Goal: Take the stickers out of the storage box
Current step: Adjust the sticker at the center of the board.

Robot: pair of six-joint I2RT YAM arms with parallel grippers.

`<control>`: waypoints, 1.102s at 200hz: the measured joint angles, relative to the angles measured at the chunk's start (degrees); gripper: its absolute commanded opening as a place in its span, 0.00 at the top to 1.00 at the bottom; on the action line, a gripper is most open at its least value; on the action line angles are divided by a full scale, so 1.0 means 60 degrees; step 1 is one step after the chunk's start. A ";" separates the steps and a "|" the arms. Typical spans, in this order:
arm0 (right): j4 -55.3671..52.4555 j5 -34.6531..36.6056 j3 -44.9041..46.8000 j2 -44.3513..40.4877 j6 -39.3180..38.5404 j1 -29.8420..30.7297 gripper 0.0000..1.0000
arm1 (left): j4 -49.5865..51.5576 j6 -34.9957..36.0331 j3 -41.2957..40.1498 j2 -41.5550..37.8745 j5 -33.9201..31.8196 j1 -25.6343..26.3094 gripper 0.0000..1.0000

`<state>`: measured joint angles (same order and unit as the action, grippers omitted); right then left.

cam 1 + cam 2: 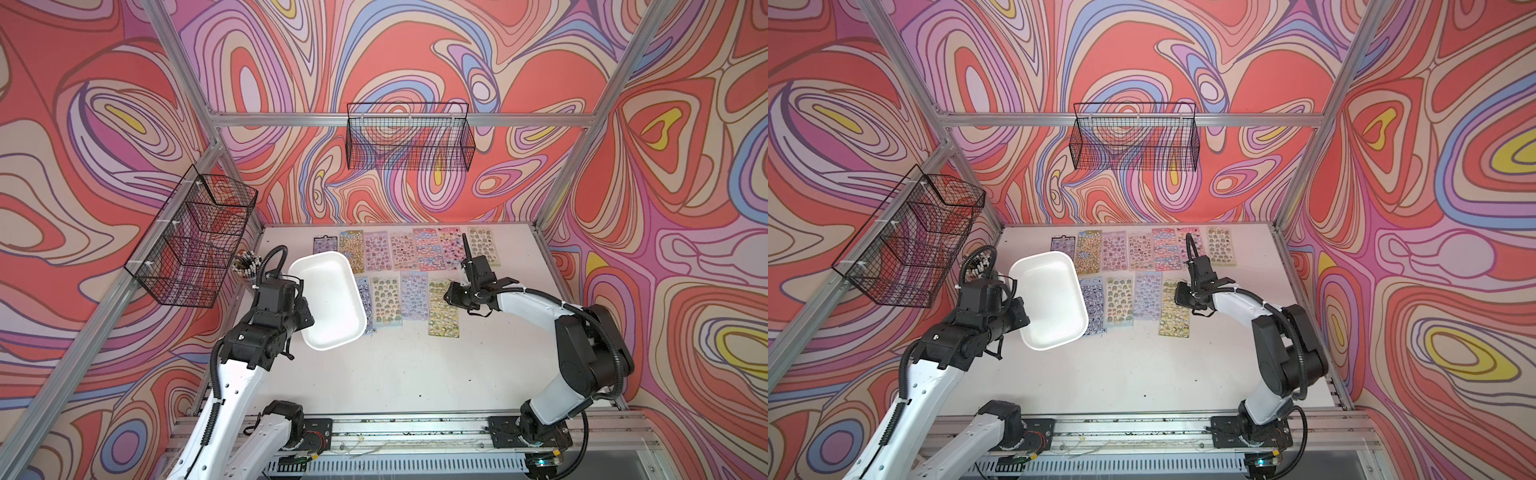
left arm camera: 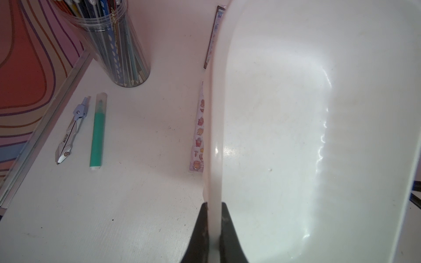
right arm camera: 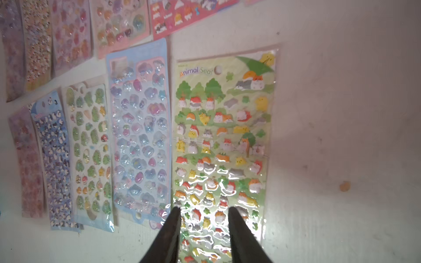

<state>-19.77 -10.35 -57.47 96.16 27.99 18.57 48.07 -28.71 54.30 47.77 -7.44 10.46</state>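
Over the white table [image 1: 415,374], the storage box [image 1: 328,299] hangs tilted, long axis near-to-far, rim pinched by the left gripper [image 2: 214,227], hiding the leftmost stickers [image 1: 402,250], which lie in two rows; right gripper [image 3: 205,216], half-parted, above the yellow-green sheet [image 3: 223,136]; pencil jar [image 2: 118,45] and green marker [image 2: 98,129] leftward

Among the stickers [image 1: 414,301], the leftmost sheets are being partly covered by the raised storage box [image 1: 332,307] in both top views. The right arm [image 1: 478,282] is masking parts of others. The pencil cup [image 2: 114,45] is running off the left wrist view.
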 measured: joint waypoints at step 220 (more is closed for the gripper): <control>-0.0069 0.0805 -0.1967 0.2404 -0.0590 -0.0211 0.63 | 0.0000 0.0178 -0.0124 -0.0098 0.0364 -0.0004 1.00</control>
<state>-20.18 -5.52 -69.28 110.59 24.45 17.30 48.07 -27.64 53.56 47.18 -5.26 10.44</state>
